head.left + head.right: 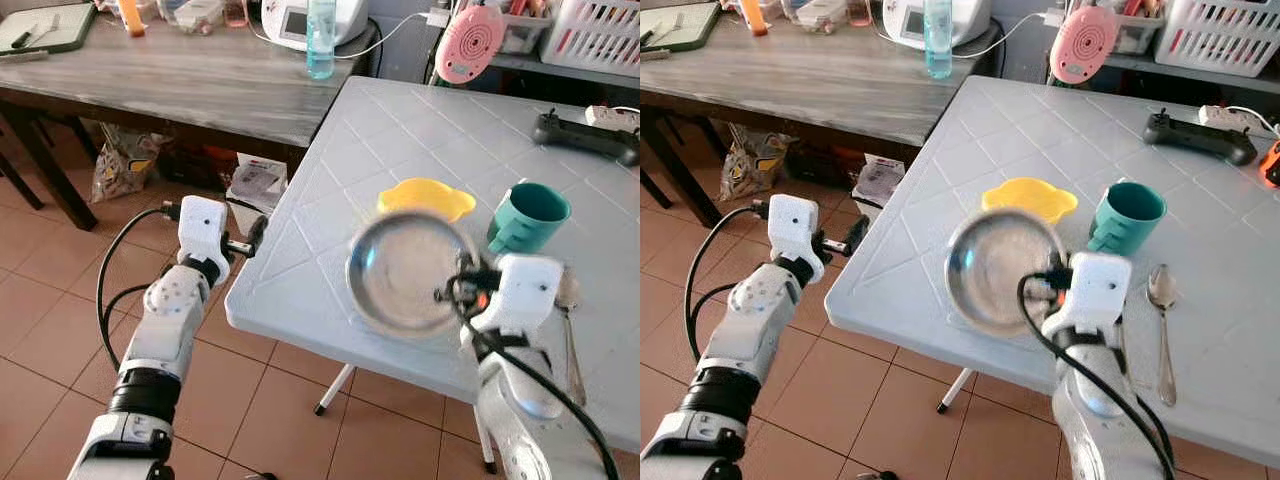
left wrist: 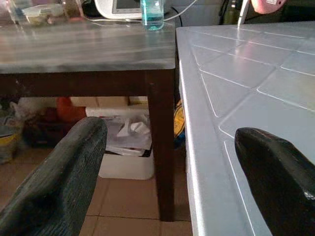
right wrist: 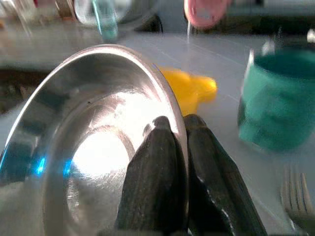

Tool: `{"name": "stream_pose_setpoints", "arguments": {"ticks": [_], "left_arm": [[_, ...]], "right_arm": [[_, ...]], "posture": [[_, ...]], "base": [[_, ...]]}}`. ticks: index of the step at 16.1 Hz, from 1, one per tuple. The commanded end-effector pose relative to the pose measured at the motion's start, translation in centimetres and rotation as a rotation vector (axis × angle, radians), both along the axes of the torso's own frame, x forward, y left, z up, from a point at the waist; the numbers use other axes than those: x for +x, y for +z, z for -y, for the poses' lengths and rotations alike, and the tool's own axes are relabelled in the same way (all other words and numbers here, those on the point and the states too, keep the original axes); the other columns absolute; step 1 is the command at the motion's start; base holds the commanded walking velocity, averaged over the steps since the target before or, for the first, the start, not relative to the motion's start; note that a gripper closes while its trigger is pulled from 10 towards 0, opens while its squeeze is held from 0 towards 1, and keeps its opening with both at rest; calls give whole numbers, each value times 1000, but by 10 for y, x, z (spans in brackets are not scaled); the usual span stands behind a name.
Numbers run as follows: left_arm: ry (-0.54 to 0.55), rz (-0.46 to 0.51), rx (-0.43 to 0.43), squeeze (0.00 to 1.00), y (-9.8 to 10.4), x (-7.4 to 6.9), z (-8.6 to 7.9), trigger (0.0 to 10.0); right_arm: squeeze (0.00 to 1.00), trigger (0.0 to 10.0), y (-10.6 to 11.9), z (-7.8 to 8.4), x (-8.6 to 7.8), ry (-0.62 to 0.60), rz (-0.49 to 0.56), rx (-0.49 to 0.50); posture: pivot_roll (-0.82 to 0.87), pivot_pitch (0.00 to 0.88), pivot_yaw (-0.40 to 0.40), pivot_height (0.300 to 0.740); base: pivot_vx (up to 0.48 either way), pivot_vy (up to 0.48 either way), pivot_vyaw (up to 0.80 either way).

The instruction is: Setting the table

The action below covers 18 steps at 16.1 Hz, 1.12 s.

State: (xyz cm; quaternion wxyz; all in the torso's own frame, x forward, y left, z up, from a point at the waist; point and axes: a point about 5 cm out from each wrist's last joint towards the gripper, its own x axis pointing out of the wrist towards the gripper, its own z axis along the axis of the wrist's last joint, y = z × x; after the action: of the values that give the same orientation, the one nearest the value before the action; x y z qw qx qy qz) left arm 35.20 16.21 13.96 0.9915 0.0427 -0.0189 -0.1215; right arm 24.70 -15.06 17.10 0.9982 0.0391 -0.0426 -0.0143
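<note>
Right wrist view shows my right end effector (image 3: pixel 179 147) pinched tight on the rim of the steel plate (image 3: pixel 93 142), lifted above the white tabletop's (image 1: pixel 420 130) near edge. Yellow dish (image 1: pixel 425 197), teal cup (image 1: pixel 527 217) and spoon (image 1: pixel 1162 320) lie placed; the plate remains. My left end effector (image 2: pixel 172 162) hangs open, empty, left of the tabletop.

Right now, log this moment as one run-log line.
task: setting table | right gripper: shut on steel bowl rim, bowl lifted above white table | left gripper: open, idle beside table edge
</note>
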Motion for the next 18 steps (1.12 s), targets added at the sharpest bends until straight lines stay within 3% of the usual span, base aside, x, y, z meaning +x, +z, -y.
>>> {"name": "stream_pose_setpoints", "arguments": {"ticks": [1, 7, 8, 15, 18], "left_arm": [[16, -21, 2, 0, -7, -1, 0, 10000], [25, -56, -53, 0, -9, 2, 10, 10000], [31, -67, -73, 0, -9, 4, 11, 10000], [8, -71, -74, 0, -7, 7, 14, 10000], [-4, -73, -76, 0, -7, 8, 18, 10000]], "right_arm": [[0, 0, 11, 0, -2, 8, 66, 18], [0, 0, 17, 2, -5, 4, 131, 45], [0, 10000, 18, 2, -5, 2, 139, 40], [0, 10000, 16, 7, -8, -15, 134, 35], [0, 10000, 15, 4, -7, -19, 127, 33]], "posture": [[87, 109, -1, 740], [83, 103, -4, 740], [79, 100, -5, 740], [72, 109, -4, 740], [70, 108, -1, 740]], "base": [[0, 0, 0], [0, 145, 0], [0, 334, 0], [0, 380, 0], [0, 427, -610]]}}
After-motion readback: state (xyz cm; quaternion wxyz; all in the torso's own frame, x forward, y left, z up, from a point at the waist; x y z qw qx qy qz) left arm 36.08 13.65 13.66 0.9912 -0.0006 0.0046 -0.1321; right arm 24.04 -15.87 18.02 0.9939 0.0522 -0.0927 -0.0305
